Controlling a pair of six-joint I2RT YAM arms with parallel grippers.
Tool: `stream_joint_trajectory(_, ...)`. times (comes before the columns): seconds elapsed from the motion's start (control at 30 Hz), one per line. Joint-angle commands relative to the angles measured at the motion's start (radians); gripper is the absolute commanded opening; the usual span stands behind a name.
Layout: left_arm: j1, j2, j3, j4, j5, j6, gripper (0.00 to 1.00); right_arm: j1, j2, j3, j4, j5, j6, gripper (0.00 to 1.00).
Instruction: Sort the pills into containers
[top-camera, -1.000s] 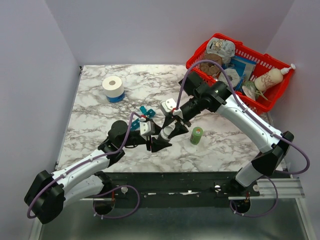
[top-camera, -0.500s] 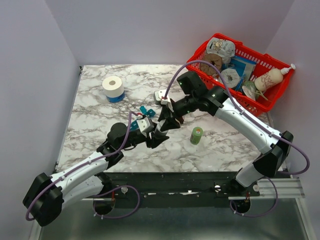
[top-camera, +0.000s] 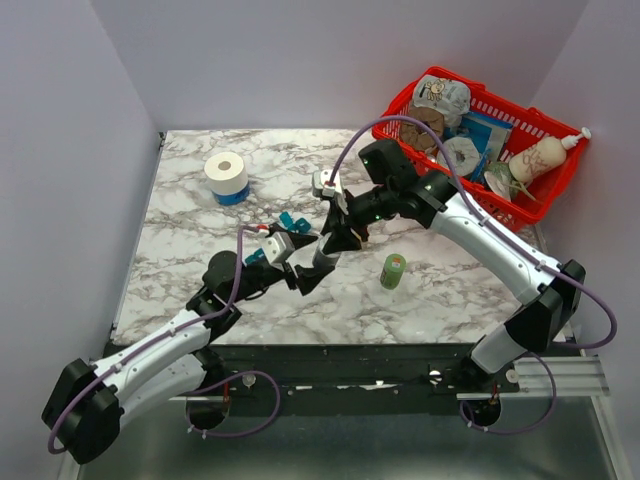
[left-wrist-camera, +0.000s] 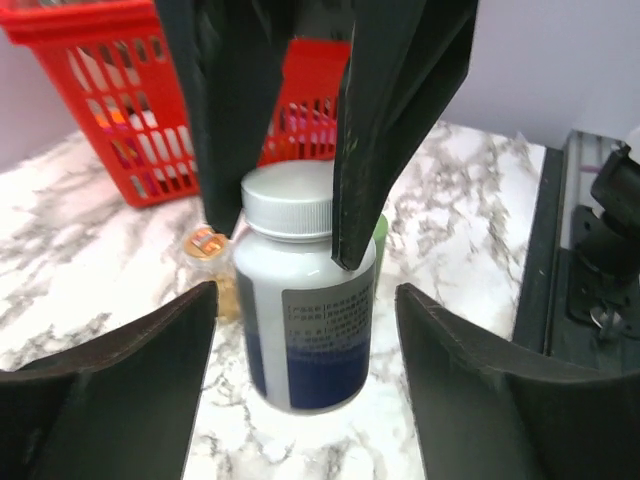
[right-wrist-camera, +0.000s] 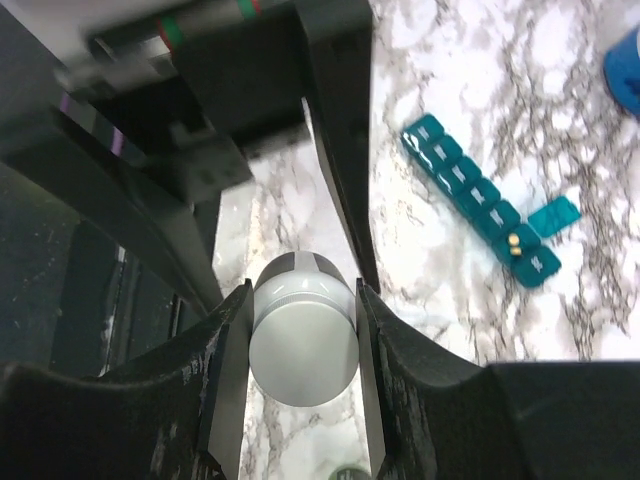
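Observation:
A white pill bottle (left-wrist-camera: 300, 320) with a white cap (right-wrist-camera: 303, 335) and a blue label hangs above the marble table. My right gripper (right-wrist-camera: 302, 300) is shut on its cap from above; its dark fingers (left-wrist-camera: 390, 130) show in the left wrist view. My left gripper (left-wrist-camera: 305, 295) is open, its jaws on either side of the bottle's lower body with a gap on each side. In the top view the two grippers meet mid-table, right (top-camera: 335, 240) above left (top-camera: 305, 272). The teal pill organiser (right-wrist-camera: 480, 195) lies flat beyond them, one lid (right-wrist-camera: 553, 215) open with small pills (right-wrist-camera: 513, 243) inside; it is partly hidden in the top view (top-camera: 290, 221).
A green bottle (top-camera: 393, 271) stands right of the grippers. A small amber vial (left-wrist-camera: 210, 260) stands behind the held bottle. A red basket (top-camera: 400, 110) full of goods sits at the far right corner. A paper roll (top-camera: 226, 175) stands at the far left.
Both grippers have shifted together to the left and a little farther from the arm bases. The green bottle, organiser and roll have not moved.

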Motion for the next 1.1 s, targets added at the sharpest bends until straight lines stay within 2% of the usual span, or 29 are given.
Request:
stream_joint_trajectory(0.0, 0.016, -0.051, 0.003, 0.025, -0.05, 0.026, 0.88, -0.033, -0.001, -0.018, -0.022, 0.034, 0.026, 0.24)
stream_joint_trajectory(0.07, 0.019, -0.063, 0.008, 0.005, -0.05, 0.04, 0.93, -0.048, -0.005, -0.024, -0.014, 0.037, 0.026, 0.24)
stream_joint_trajectory(0.17, 0.025, -0.094, 0.026, -0.062, -0.052, 0.086, 0.95, -0.084, -0.017, -0.062, 0.016, 0.081, 0.022, 0.24)
stream_joint_trajectory(0.3, 0.033, -0.162, 0.091, -0.33, -0.144, 0.233, 0.97, -0.133, -0.039, -0.214, 0.125, 0.265, -0.015, 0.24)
stream_joint_trajectory(0.33, 0.036, -0.174, 0.111, -0.372, -0.171, 0.259, 0.98, -0.148, -0.047, -0.247, 0.156, 0.34, -0.015, 0.24)
stream_joint_trajectory(0.43, 0.045, -0.195, 0.12, -0.49, -0.272, 0.356, 0.99, -0.186, -0.059, -0.363, 0.268, 0.426, -0.012, 0.25)
stream_joint_trajectory(0.63, 0.048, -0.215, 0.082, -0.492, -0.351, 0.371, 0.99, -0.249, -0.033, -0.444, 0.339, 0.47, -0.001, 0.25)
stream_joint_trajectory(0.77, 0.049, -0.203, 0.08, -0.49, -0.357, 0.371, 0.99, -0.255, -0.001, -0.473, 0.386, 0.511, 0.006, 0.28)
stream_joint_trajectory(0.97, 0.072, -0.157, 0.085, -0.509, -0.348, 0.37, 0.99, -0.274, 0.051, -0.466, 0.382, 0.494, 0.034, 0.34)
stream_joint_trajectory(1.07, 0.098, -0.113, 0.098, -0.53, -0.339, 0.371, 0.99, -0.282, 0.052, -0.461, 0.371, 0.476, 0.039, 0.46)
